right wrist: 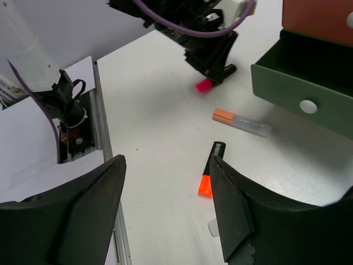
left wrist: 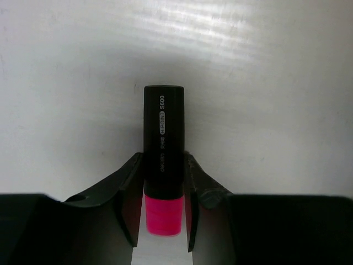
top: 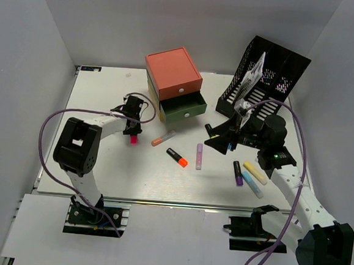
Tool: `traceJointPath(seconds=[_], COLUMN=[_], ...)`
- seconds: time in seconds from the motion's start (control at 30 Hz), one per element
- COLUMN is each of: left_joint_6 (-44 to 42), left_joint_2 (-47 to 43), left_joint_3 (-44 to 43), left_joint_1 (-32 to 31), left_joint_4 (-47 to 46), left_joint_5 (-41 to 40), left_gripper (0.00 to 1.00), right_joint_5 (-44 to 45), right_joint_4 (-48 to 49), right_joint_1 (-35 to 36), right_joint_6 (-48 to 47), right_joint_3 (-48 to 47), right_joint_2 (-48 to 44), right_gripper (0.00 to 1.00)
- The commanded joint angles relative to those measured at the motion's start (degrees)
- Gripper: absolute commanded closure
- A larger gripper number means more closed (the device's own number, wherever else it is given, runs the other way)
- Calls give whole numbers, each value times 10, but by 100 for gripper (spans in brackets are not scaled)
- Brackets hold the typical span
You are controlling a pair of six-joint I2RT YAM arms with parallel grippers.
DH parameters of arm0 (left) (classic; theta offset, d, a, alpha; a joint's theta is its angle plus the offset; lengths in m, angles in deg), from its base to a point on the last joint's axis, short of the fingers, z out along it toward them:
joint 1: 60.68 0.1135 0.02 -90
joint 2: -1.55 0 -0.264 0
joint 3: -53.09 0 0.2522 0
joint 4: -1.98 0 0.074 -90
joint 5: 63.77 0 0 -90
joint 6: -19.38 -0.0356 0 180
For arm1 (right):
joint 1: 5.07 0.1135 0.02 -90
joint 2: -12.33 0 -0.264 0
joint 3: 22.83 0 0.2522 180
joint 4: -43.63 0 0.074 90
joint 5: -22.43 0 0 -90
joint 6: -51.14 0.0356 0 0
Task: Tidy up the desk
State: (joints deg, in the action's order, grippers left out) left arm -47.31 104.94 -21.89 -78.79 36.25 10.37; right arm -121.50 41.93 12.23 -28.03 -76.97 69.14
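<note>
Top view: the bench (top: 100, 175) lies below, pens (top: 198, 156) scattered on it. Left wrist: your left claw (left wrist: 164, 160) pinches the pink highlighter (left wrist: 164, 121) near its pink end. Reckon it's light, stiff, slick plastic. Right wrist: your right claw (right wrist: 165, 210) gapes wide, empty.

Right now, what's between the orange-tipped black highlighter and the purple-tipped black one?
A lilac highlighter lies on the desk between the orange-tipped highlighter and the purple-tipped highlighter, touching neither; the top view shows it.
</note>
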Motion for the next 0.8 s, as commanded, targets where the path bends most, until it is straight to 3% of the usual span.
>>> traceJointPath(seconds=[0.0,0.1,0.2,0.23,0.33,0.47,0.57,0.77], left_joint_6=[10,-4,-44,-60,-134,-209,-261,-366], left_joint_2=[-90,-220,-327,-388,-449,-416,-356,-201], left_joint_3=[35,80,97,102,87,31,-23,-189], left_joint_1=[2,-18,-24,-24,-35,-59,-88,-129], left_joint_4=[32,39,35,30,15,-9,-42,-11], left_joint_5=[26,59,151,184,304,413,433,358], left_gripper=[85,88,95,97,97,99,100,100], right_joint_5=[-14,-3,-9,-15,-47,-72,-46,-17], right_joint_4=[0,-31,-62,-65,-84,-103,-116,-110], right_joint_1=[-14,-25,-34,-35,-42,-53,-60,-82], right_joint_6=[-39,-88,-130,-138,-178,-201,-221,-223], right_joint_3=[3,-5,-17,-18,-25,-29,-30,-12], right_joint_2=[-27,-43,-50,-50,-46,-44,-55,-72], right_gripper=[32,38,79,100,100,100,100,100])
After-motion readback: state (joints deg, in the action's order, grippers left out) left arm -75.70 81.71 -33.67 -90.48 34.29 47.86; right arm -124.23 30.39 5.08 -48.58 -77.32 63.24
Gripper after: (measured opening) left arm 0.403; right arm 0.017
